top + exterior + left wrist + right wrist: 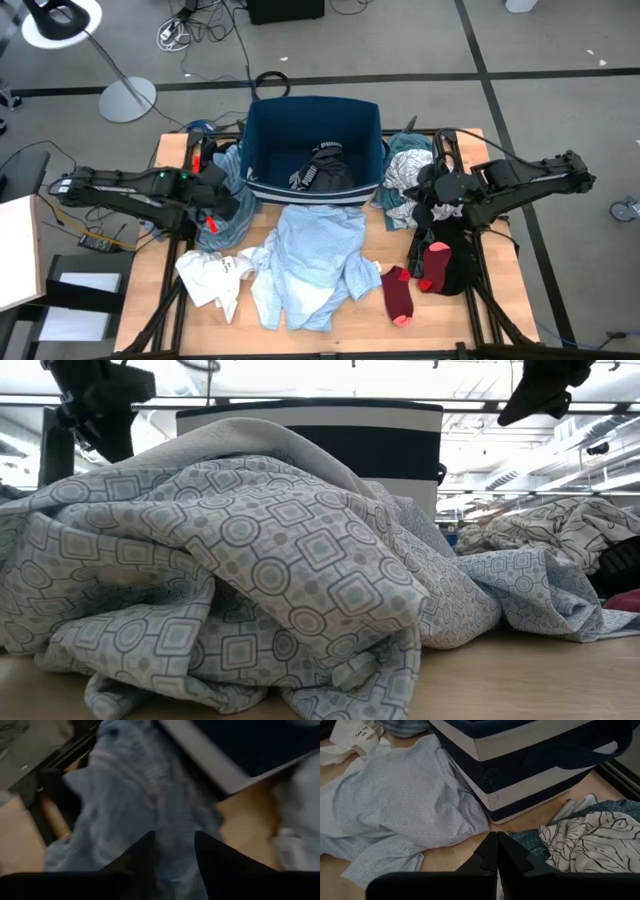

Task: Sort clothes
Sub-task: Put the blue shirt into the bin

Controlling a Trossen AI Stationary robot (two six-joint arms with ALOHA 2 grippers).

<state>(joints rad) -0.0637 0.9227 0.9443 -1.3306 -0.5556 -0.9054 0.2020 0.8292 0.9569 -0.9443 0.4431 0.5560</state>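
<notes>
A navy bin with white stripes (312, 140) stands at the far middle, with a black piece (325, 170) inside it. A light blue shirt (310, 255) lies spread in front of the bin, and a white tee (210, 275) lies to its left. My left gripper (175, 857) is open above a crumpled blue garment (135, 800) left of the bin, which also shows in the high view (232, 190). My right gripper (496, 840) is shut and empty. It hangs above the table between the bin (530, 775) and a teal and white-patterned pile (590, 837).
Dark red socks (398, 292) and a black piece (452, 255) lie at the near right. In the low view the patterned light blue shirt (250, 580) fills the foreground, with both arms raised at the top of the picture. Bare wood shows near the front edge (450, 320).
</notes>
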